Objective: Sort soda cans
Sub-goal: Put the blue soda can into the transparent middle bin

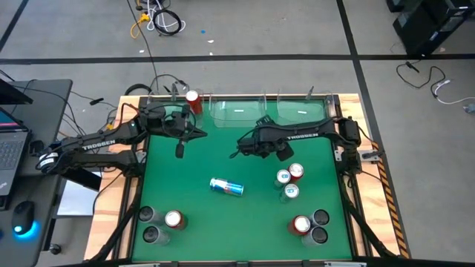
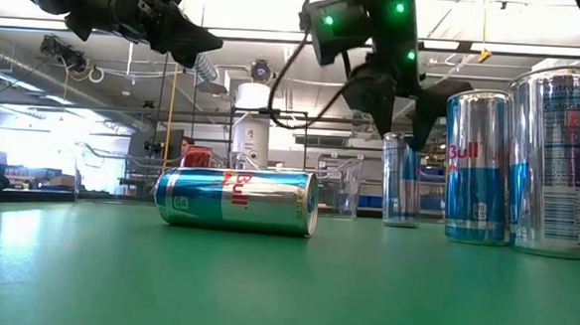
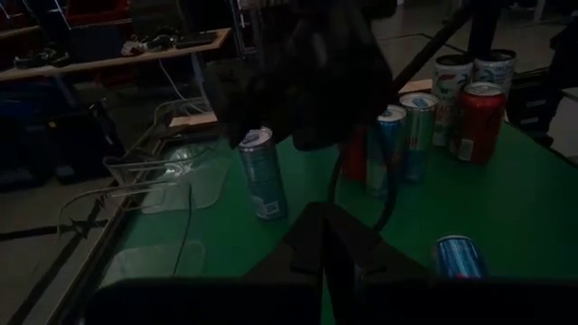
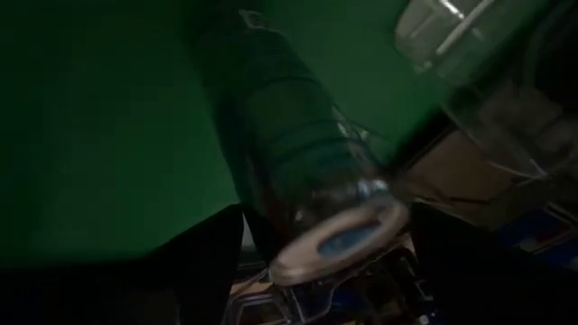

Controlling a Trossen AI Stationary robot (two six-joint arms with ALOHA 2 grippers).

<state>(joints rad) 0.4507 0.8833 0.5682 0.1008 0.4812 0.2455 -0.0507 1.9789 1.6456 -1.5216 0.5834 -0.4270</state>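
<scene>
Right end effector [image 1: 239, 148] spread wide around a blue can [image 4: 307, 171] above the surface [image 1: 223, 222], left end effector [image 1: 180, 148] closed empty.

From my right wrist camera I see a can [image 4: 302, 171] filling the middle of the frame, seen end-on and tilted, its silvery top [image 4: 339, 242] nearest the lens. My right gripper [image 4: 330, 271] has its two dark fingers [image 4: 194, 262] spread either side of that top, apart from it. Behind lies green table [image 4: 99, 126], with a clear plastic bin [image 4: 488, 63] at the far edge.
</scene>
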